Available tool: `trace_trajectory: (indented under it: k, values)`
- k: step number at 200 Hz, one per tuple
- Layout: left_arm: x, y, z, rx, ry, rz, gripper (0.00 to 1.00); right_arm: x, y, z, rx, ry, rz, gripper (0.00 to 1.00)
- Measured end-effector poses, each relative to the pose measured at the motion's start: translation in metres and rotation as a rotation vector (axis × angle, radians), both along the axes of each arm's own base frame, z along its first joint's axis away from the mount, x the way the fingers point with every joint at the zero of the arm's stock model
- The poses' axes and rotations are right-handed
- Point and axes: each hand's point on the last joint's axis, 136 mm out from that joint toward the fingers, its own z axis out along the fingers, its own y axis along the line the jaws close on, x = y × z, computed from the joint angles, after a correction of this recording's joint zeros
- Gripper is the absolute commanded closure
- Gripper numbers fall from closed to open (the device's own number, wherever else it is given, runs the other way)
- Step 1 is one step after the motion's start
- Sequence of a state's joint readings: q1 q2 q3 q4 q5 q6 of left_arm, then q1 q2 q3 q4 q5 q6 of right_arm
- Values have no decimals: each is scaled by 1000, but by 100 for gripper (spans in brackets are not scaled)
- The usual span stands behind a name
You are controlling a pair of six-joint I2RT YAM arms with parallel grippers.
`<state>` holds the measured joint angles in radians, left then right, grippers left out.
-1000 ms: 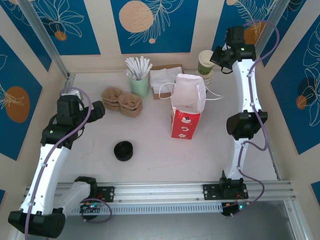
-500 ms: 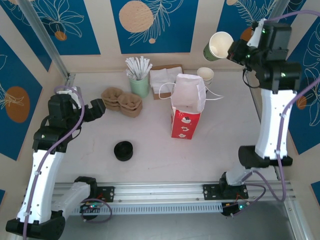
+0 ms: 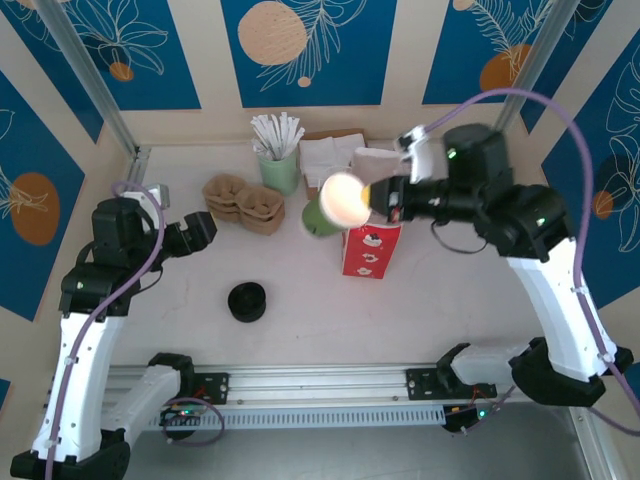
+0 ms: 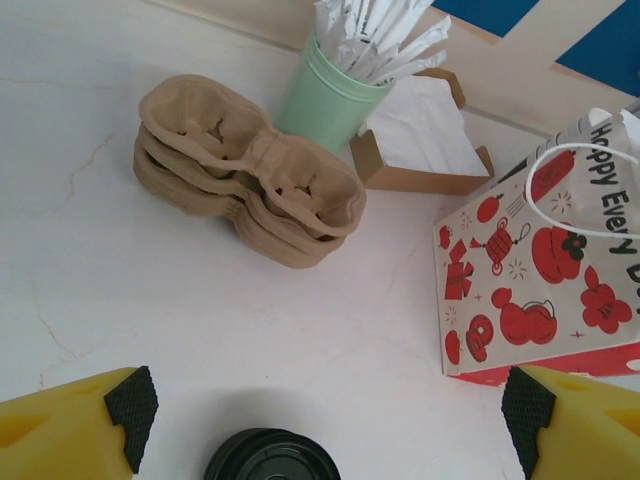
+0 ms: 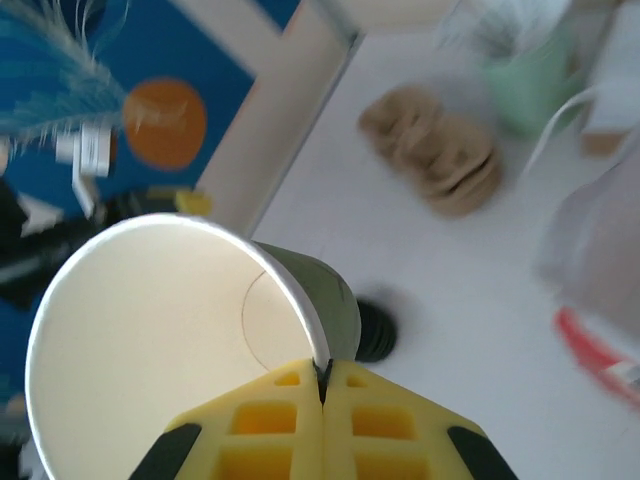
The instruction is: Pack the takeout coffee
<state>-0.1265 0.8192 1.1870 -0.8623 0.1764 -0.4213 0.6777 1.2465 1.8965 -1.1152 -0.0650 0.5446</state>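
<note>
Right tool [image 5: 321, 382] was clenched on the rim of the olive-green cup [image 3: 338, 200], pinching the wall. The cup was up in the air, clear of the desk [image 3: 320, 310]. It was tipped over with its open mouth facing up and out, no lid on it, just at 9 o'clock of the red-and-white paper bag [image 3: 372, 240].

My left tool [image 3: 197, 230] was released, jaws standing wide. It hung over the desk at 9 o'clock of the scene, with the black lid [image 3: 247, 301] lying below it, toward 5 o'clock.

I read this as the carry step, cup in transit and not yet capped or bagged. As I judged it, the next move called for righting the cup and setting it down on bare desk near that lid. A rim pinch looked easy to crush, so a gentle landing.
</note>
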Motion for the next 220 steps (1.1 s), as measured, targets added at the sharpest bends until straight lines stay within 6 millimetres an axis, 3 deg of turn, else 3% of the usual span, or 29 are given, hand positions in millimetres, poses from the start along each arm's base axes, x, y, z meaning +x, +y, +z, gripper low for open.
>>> trace_trajectory:
  k: [21, 48, 81, 121, 150, 220]
  values:
    - [-7, 0, -20, 1, 35, -3, 9, -26, 29, -38, -57, 60, 91, 100]
    - [-20, 1, -58, -7, 119, 5, 10, -39, 49, -93, -147, 115, 106, 100]
    - [-33, -1, -100, -34, 206, 12, 13, -42, 56, -143, -249, 123, 50, 100]
    - [-48, -5, -134, -91, 253, 21, 18, -32, 51, -195, -326, 124, -62, 100]
    - [-54, -9, -143, -116, 273, 18, 19, -24, 47, -220, -370, 129, -131, 100]
    - [-56, -21, -155, -76, 320, -12, 21, -1, 59, -260, -467, 135, -212, 100]
